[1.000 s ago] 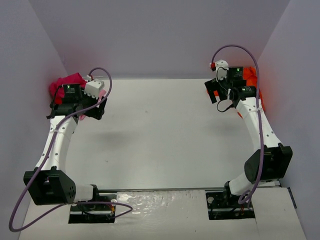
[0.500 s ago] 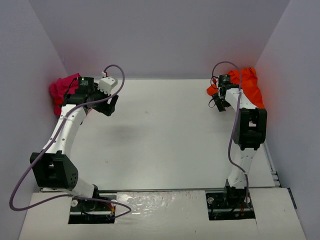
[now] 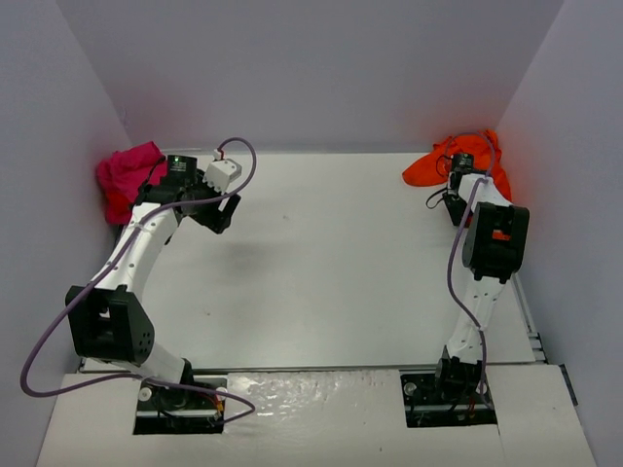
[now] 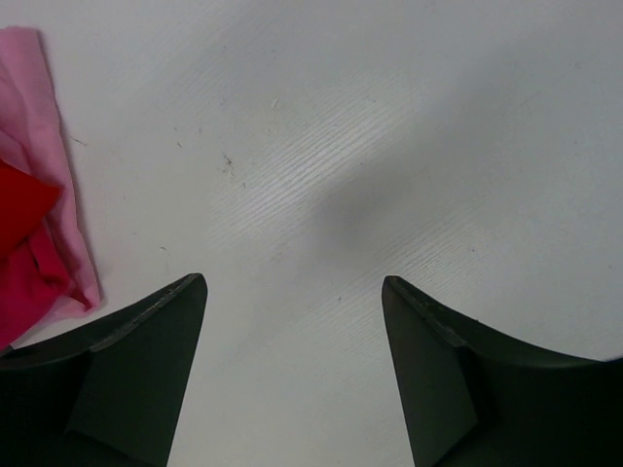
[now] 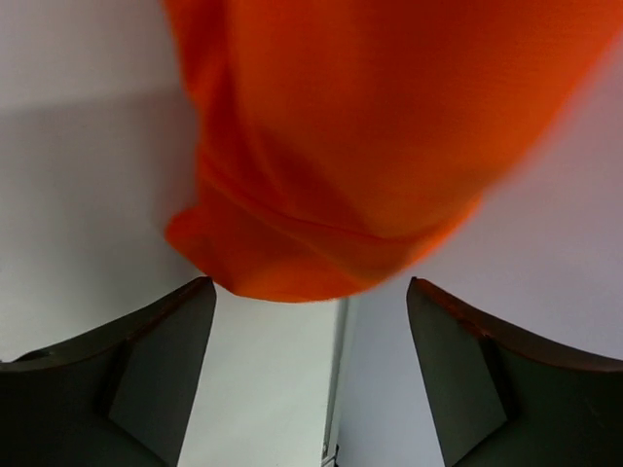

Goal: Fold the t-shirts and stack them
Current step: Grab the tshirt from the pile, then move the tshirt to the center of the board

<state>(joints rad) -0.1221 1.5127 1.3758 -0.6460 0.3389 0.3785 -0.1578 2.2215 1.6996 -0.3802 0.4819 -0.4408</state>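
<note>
The left gripper [image 4: 292, 284] is hovering over the matte, faintly grained white table [image 4: 409, 126], its dark wedge-shaped fingers spread wide and gripping nothing. Just to its left a pale pink t-shirt [image 4: 44, 146] is lying in soft flat folds, with red cloth [image 4: 18, 199] bunching against it. Seen from above, they are forming a crumpled magenta heap [image 3: 125, 175] in the far left corner. In the far right corner the right gripper [image 5: 311, 284] is likewise gaping, released, while a rumpled orange-red t-shirt [image 5: 360, 146] is bulging in smooth rounded folds just beyond its fingertips.
</note>
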